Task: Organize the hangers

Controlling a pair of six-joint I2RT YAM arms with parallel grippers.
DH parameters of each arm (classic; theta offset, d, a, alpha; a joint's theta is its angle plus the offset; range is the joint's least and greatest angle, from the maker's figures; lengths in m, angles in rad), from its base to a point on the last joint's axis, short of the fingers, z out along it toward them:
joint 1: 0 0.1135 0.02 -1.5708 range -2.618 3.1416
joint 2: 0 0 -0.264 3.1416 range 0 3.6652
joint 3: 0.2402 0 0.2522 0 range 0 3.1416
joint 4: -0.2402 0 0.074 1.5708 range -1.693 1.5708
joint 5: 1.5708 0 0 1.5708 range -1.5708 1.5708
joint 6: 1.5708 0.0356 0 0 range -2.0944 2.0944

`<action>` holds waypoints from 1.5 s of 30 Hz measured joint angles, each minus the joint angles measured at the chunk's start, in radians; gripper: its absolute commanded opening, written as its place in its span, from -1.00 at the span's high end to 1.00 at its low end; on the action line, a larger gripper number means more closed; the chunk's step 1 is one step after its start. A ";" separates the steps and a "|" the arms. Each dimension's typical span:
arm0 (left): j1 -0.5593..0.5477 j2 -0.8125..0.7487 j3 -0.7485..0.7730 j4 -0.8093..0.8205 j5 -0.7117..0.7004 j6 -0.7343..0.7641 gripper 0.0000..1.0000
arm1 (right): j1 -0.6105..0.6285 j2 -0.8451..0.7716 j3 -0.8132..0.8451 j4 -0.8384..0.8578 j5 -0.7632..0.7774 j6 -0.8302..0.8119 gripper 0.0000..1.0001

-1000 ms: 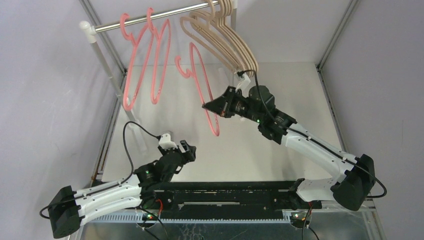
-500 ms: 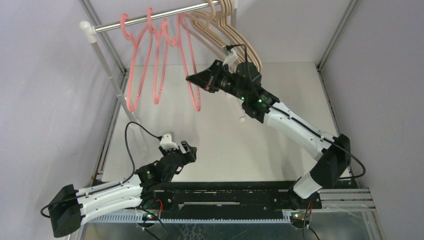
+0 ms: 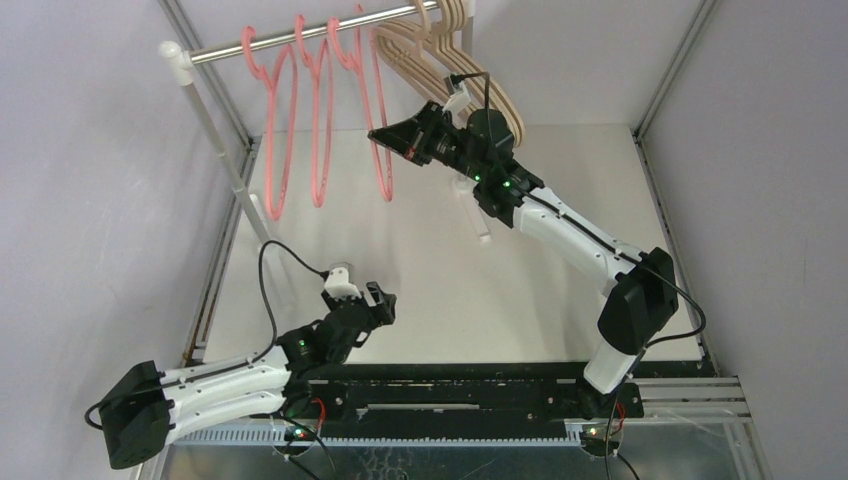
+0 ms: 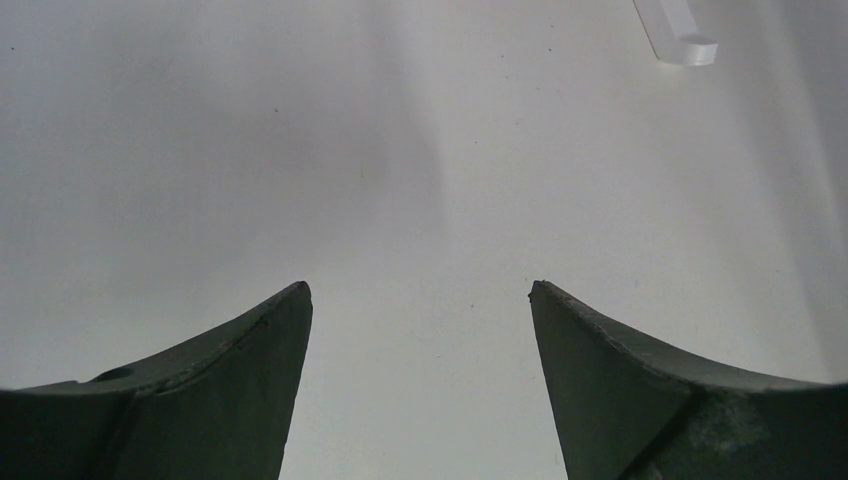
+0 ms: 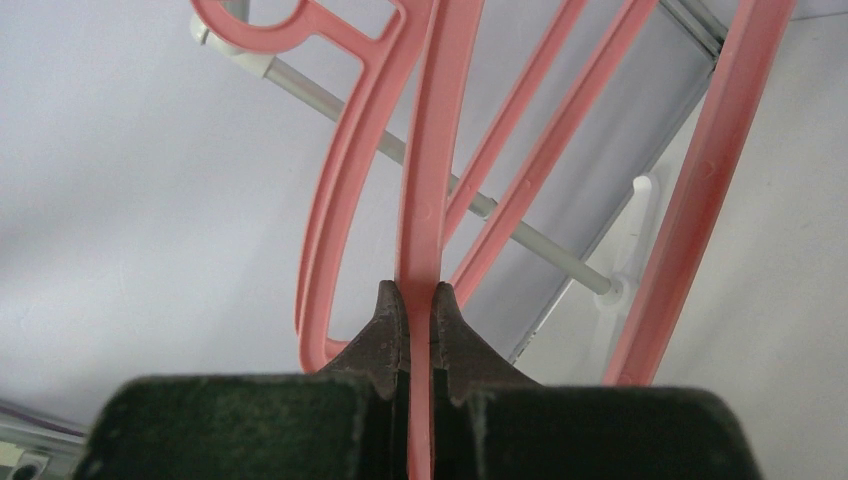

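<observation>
Three pink hangers show in the top view. Two of them (image 3: 275,150) (image 3: 320,140) hang on the silver rail (image 3: 215,52) at the left. My right gripper (image 3: 380,135) is shut on the third pink hanger (image 3: 384,190), held up with its hook at the rail beside the other two. In the right wrist view the fingers (image 5: 385,335) pinch its thin pink arm (image 5: 425,180), and the other pink hangers (image 5: 540,150) show behind. Several beige hangers (image 3: 440,60) hang bunched at the rail's right end. My left gripper (image 3: 383,300) is open and empty, low over the table (image 4: 420,290).
The rail's white posts stand at the left (image 3: 205,120) and behind my right arm (image 3: 484,232). A white post foot (image 4: 675,35) shows in the left wrist view. Metal frame bars (image 3: 665,85) edge the white table. A black rail runs along the near edge (image 3: 450,385).
My right gripper has carried the pink hanger up and to the left, from mid-air over the table to the rail beside the two hung pink ones. The left arm has shifted only slightly.
</observation>
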 measured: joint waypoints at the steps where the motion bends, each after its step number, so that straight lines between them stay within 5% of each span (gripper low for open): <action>1: 0.000 0.006 0.000 0.001 0.000 0.000 -0.69 | 0.000 0.000 0.000 0.006 -0.001 0.002 1.00; 22: 0.000 0.035 -0.004 0.024 0.002 0.011 -0.71 | -0.014 0.221 0.224 0.002 -0.023 0.005 1.00; 25: 0.000 0.041 -0.004 0.024 0.002 0.011 -0.75 | -0.018 0.209 0.186 0.041 -0.019 0.006 0.51; 28: 0.000 0.049 -0.004 0.023 0.002 0.012 -0.98 | -0.018 0.177 0.146 0.045 0.002 -0.008 -0.43; 30: 0.000 0.057 -0.003 0.021 -0.001 0.017 -0.99 | -0.010 0.143 0.108 -0.002 0.032 -0.042 -0.76; 34: 0.000 0.069 -0.002 0.006 -0.008 0.018 -0.99 | 0.004 0.067 0.024 -0.098 0.104 -0.117 -0.98; 45: 0.000 0.114 0.011 -0.029 -0.030 0.040 -0.99 | 0.058 -0.259 -0.338 -0.281 0.325 -0.389 -1.00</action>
